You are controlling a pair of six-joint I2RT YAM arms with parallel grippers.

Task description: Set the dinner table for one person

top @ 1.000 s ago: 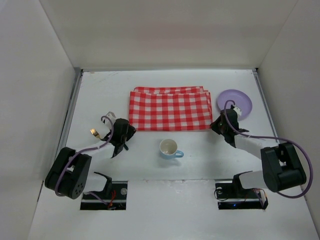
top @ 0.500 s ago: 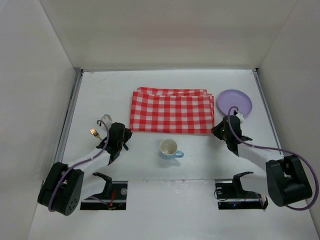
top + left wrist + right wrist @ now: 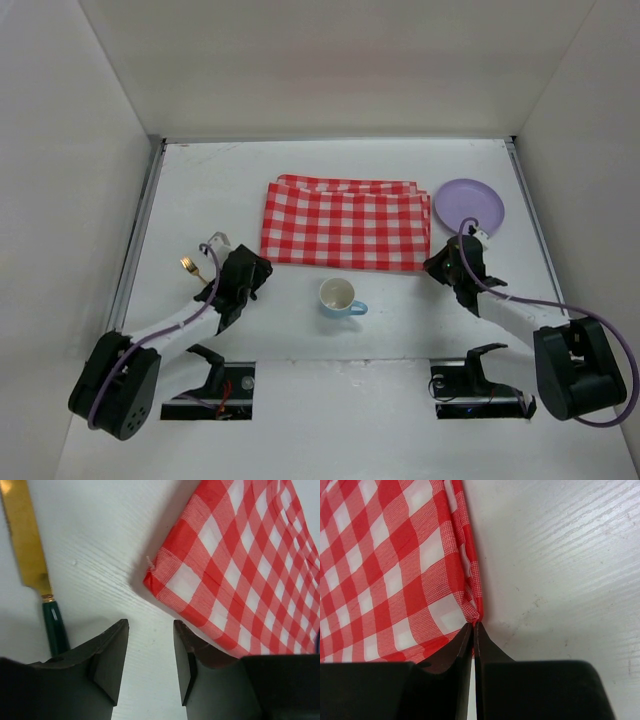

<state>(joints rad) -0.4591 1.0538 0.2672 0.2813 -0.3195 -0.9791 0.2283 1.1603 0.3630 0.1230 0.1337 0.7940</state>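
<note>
1. Right wrist view: your right gripper (image 3: 473, 626) is closed, its fingertips pressed together on the very tip of the checked cloth's (image 3: 395, 555) near right corner. So little fabric is held that a pull could well slip it free.
2. Folded layers show along that edge. You may hold only some of them, and the cloth would then open unevenly.
3. Your left gripper (image 3: 150, 625) is partly open with nothing between its fingers. The cloth's near left corner lies just ahead and slightly to the right, untouched. If you close where you are, you will pinch bare tabletop.
4. A knife (image 3: 31, 555) with a gold blade and green handle lies just beside the left finger. A sideways correction that way could nudge it.
5. On the top external view, the dinner table (image 3: 330, 165) is the white surface under everything, with the cloth spread around its middle. A cup (image 3: 338, 296) stands near the cloth's near edge, and a purple plate (image 3: 468, 205) sits just beside its far right corner. Dragging the cloth toward you could tip the cup, and swinging it right could shove the plate.
</note>
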